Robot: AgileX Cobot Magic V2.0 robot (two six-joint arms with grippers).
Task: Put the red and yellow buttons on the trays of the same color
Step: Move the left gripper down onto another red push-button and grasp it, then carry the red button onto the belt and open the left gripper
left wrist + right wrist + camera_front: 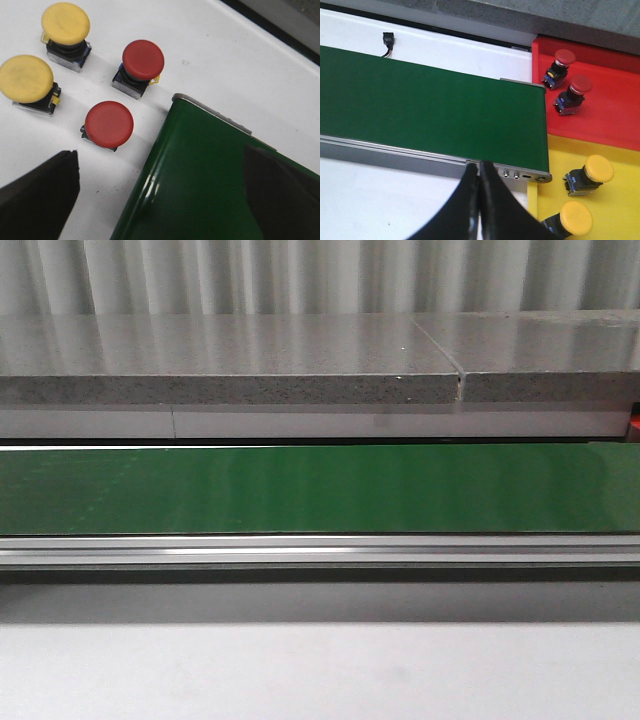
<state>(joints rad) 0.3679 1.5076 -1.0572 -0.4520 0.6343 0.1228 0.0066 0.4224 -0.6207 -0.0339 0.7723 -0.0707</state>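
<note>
In the left wrist view two red buttons (pixel 109 123) (pixel 142 60) and two yellow buttons (pixel 26 80) (pixel 65 24) stand on the white table beside the end of the green conveyor belt (pixel 200 175). My left gripper (pixel 160 192) is open above the belt's edge, holding nothing. In the right wrist view the red tray (pixel 610 107) carries two red buttons (pixel 563 59) (pixel 579 86). The yellow tray (pixel 615 200) carries two yellow buttons (pixel 598 169) (pixel 576 218). My right gripper (pixel 479 172) is shut and empty, near the belt's front rail.
The green belt (pixel 320 488) spans the front view, with a metal rail (pixel 320 550) before it and a grey stone ledge (pixel 230 360) behind. A small black connector (pixel 387 40) sits on the white surface behind the belt.
</note>
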